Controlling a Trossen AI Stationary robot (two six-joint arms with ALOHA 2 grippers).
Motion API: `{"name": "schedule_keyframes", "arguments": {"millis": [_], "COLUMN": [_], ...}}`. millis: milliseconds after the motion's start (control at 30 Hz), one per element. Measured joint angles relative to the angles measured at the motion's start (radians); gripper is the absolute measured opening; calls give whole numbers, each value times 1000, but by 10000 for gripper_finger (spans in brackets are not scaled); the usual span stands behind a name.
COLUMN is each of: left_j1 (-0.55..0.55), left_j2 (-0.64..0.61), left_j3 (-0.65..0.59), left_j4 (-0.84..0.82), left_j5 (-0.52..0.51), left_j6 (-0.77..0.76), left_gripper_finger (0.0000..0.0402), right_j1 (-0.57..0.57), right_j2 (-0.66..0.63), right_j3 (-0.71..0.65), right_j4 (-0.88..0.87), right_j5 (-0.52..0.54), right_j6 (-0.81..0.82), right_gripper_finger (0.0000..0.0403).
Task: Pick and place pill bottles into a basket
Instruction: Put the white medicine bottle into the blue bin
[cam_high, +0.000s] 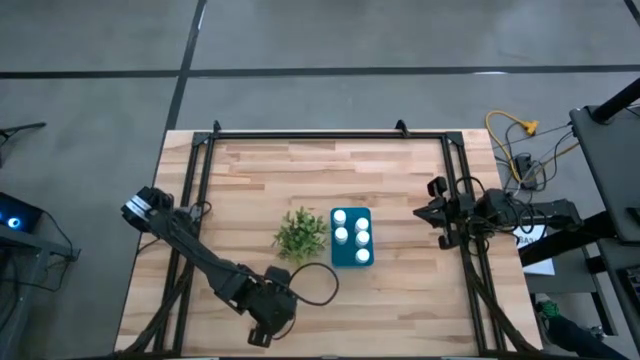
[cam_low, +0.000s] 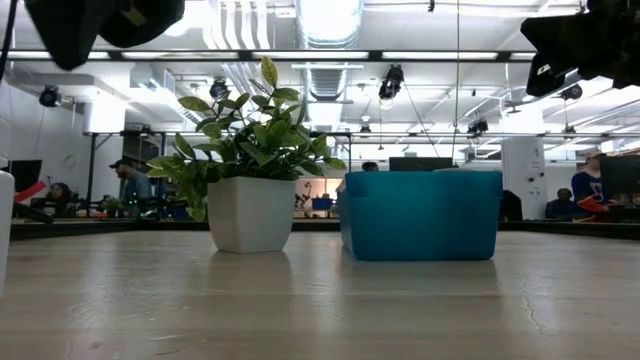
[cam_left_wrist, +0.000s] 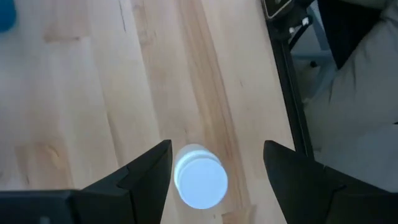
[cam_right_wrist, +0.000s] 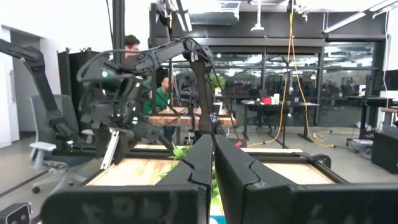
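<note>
The basket (cam_high: 351, 238) already carries five pill bottles, their white caps showing as round dots against the teal in the high view, so by my count most of the job looks done. One more pill bottle (cam_left_wrist: 199, 180) stands upright on the table (cam_high: 400, 180) near the front edge. The left gripper (cam_left_wrist: 217, 180) hangs over it with jaws spread wide on either side, not yet touching it. This sixth bottle may be the white sliver at the far edge of the low view, though that is too cropped to be sure.

The right gripper (cam_right_wrist: 213, 174) waits at the right side of the table, jaws pressed together and holding nothing.

The bottle is a smooth white cylinder with a flat round cap; the basket is matte plastic with rounded corners; the table is pale, streaky wood planking. A leafy plant (cam_high: 300, 234) in a white pot sits just beside the basket
</note>
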Motion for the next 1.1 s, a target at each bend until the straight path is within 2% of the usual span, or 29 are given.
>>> {"name": "schedule_keyframes", "arguments": {"millis": [567, 1100], "left_j1": [-5, -5], "left_j2": [85, 86], "left_j3": [-22, -50], "left_j4": [-55, -41], "left_j5": [1, 14], "left_j6": [-27, -27], "left_gripper_finger": [235, 235], "right_j1": [0, 0], "right_j2": [5, 5], "right_j3": [0, 0], "right_j4": [-18, -22], "right_j5": [-1, -1], "right_j6": [23, 23], "right_gripper_finger": [9, 9]}}
